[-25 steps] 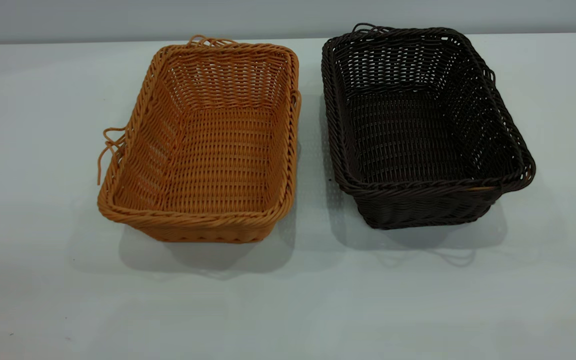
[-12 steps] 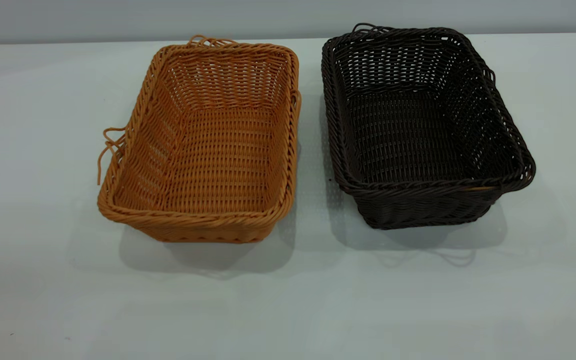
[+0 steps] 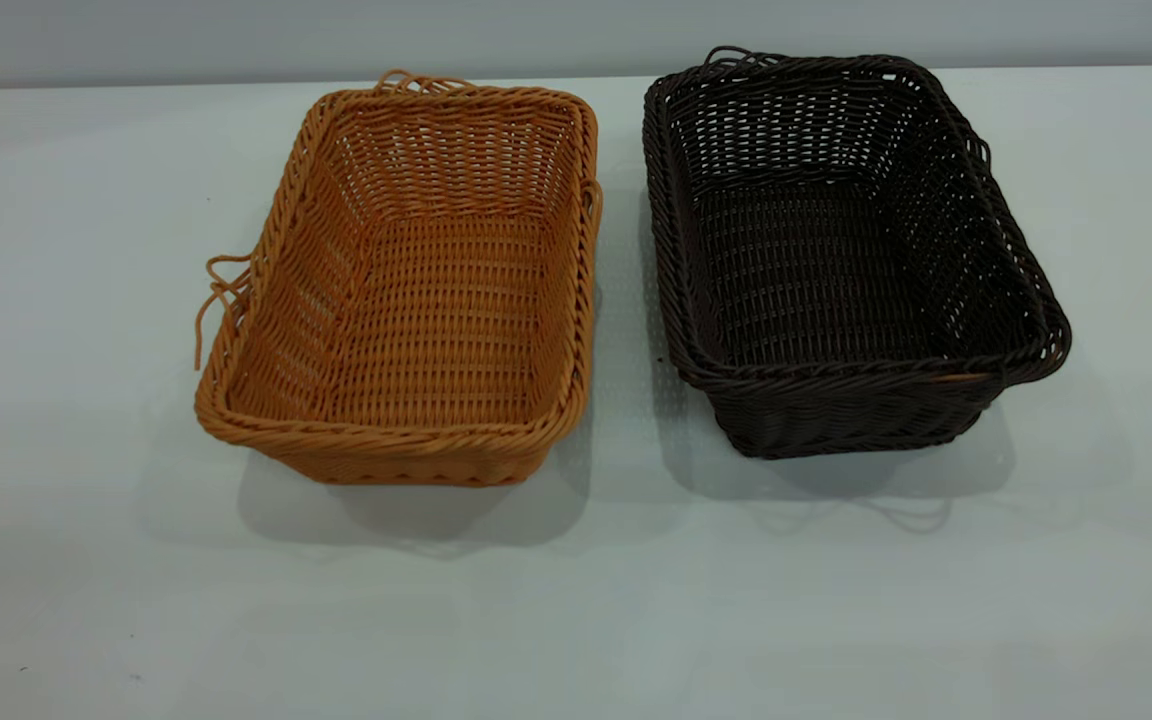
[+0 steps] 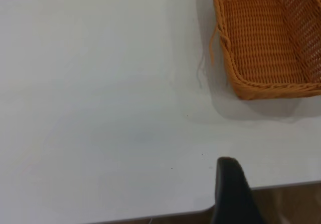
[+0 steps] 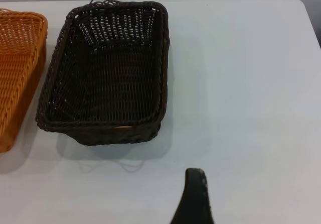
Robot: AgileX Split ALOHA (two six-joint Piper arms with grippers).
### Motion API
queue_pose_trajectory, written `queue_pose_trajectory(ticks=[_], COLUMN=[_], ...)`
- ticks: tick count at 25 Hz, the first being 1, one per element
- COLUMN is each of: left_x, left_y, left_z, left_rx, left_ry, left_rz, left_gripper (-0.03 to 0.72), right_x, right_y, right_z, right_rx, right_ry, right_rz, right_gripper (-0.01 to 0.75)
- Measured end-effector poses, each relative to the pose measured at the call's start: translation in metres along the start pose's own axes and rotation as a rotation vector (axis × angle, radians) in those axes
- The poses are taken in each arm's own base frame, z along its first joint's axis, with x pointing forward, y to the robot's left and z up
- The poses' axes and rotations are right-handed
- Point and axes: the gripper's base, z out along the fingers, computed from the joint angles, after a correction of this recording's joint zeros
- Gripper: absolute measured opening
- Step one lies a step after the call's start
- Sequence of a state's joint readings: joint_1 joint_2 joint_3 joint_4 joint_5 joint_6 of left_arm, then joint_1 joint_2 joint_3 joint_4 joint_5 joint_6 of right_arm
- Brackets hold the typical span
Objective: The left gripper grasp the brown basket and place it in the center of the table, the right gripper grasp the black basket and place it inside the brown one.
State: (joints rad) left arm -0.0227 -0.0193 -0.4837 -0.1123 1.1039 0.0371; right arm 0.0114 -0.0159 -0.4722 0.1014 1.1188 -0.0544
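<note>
The brown basket (image 3: 416, 290) stands empty on the table (image 3: 576, 600), left of the middle, with loose strand loops at its left side. It also shows in the left wrist view (image 4: 266, 43). The black basket (image 3: 836, 250) stands empty beside it on the right, a narrow gap between them, and shows in the right wrist view (image 5: 108, 68). Neither gripper shows in the exterior view. A dark tip of the left gripper (image 4: 228, 184) hangs over the table's front edge, well short of the brown basket. A dark tip of the right gripper (image 5: 194, 194) hangs over bare table, short of the black basket.
The table's front edge (image 4: 150, 215) runs close by the left gripper, with brown floor beyond it. A pale wall (image 3: 576, 30) stands behind the table's far edge. The table's right edge (image 5: 312, 23) shows in the right wrist view.
</note>
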Motion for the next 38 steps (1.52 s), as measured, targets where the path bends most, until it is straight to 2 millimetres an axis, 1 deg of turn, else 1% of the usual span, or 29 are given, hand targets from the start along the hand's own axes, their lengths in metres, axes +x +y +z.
queue_pose_trajectory(ticks=[14, 19, 21, 23, 25, 27, 30, 34, 36, 38], left_x=[0.0, 0.0, -0.006, -0.02, -0.037, -0.056, -0.084, -0.114, -0.126, -0.133], left_y=[0.0, 0.0, 0.0, 0.0, 0.001, 0.002, 0.004, 0.007, 0.008, 0.009], left_z=[0.0, 0.0, -0.001, 0.0, 0.004, 0.012, 0.032, 0.06, 0.074, 0.086], left_rx=[-0.002, 0.0, 0.0, -0.002, -0.005, -0.007, -0.008, -0.009, -0.002, 0.001], left_ry=[0.0, -0.003, -0.021, -0.034, -0.031, -0.011, 0.049, 0.037, 0.017, -0.006], left_rz=[-0.014, -0.017, -0.018, -0.005, 0.023, 0.059, 0.11, 0.137, 0.119, 0.102], left_gripper=[0.384, 0.384, 0.392, 0.413, 0.442, 0.477, 0.512, 0.523, 0.524, 0.524], right_x=[0.0, -0.004, -0.008, -0.015, -0.026, -0.039, -0.052, -0.058, -0.056, -0.05], right_y=[0.0, 0.005, 0.008, 0.012, 0.016, 0.02, 0.026, 0.034, 0.038, 0.049], right_z=[0.0, 0.001, 0.005, 0.014, 0.028, 0.045, 0.077, 0.125, 0.151, 0.172], right_rx=[0.0, -0.061, -0.092, -0.151, -0.217, -0.279, -0.392, -0.561, -0.622, -0.672], right_ry=[-0.004, -0.024, 0.0, 0.046, 0.101, 0.131, 0.212, 0.35, 0.409, 0.463], right_rz=[0.003, 0.038, 0.022, 0.007, -0.003, -0.009, -0.033, 0.021, 0.039, 0.055], right_gripper=[0.541, 0.541, 0.548, 0.574, 0.6, 0.612, 0.612, 0.594, 0.59, 0.59])
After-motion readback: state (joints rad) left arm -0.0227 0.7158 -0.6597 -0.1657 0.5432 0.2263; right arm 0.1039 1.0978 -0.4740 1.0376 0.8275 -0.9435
